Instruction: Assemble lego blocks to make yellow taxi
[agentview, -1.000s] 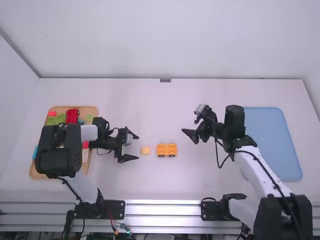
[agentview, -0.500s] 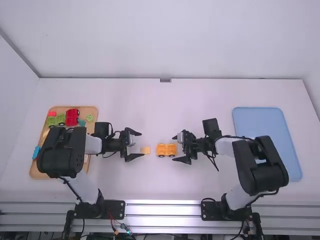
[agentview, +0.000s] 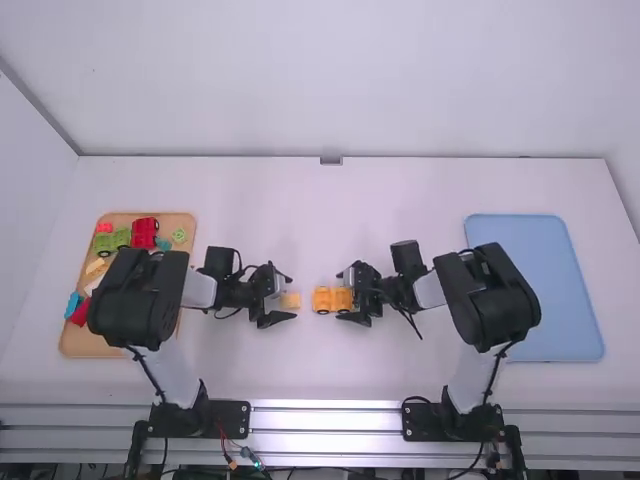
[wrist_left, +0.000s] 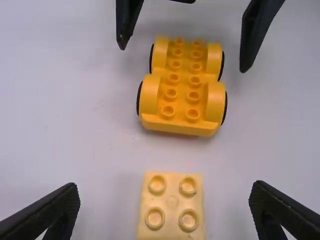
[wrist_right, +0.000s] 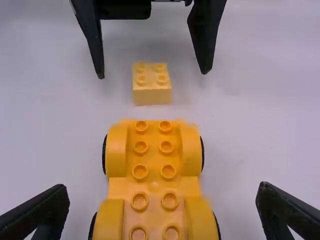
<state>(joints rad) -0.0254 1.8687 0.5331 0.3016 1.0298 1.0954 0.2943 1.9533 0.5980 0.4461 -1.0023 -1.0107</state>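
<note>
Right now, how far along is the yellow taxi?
Set out: wheeled base and pale block. In hand: nothing; the left end effector is open about the block, the right end effector open about the base. Remaining: joining them; a gap separates them.

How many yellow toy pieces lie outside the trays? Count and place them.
2: the pale block, between the open fingers of the left pincer, and the wheeled base, partly between those of the right pincer. More may be hidden.

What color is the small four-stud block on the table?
The small block is pale yellow, seen best in the left wrist view.
</note>
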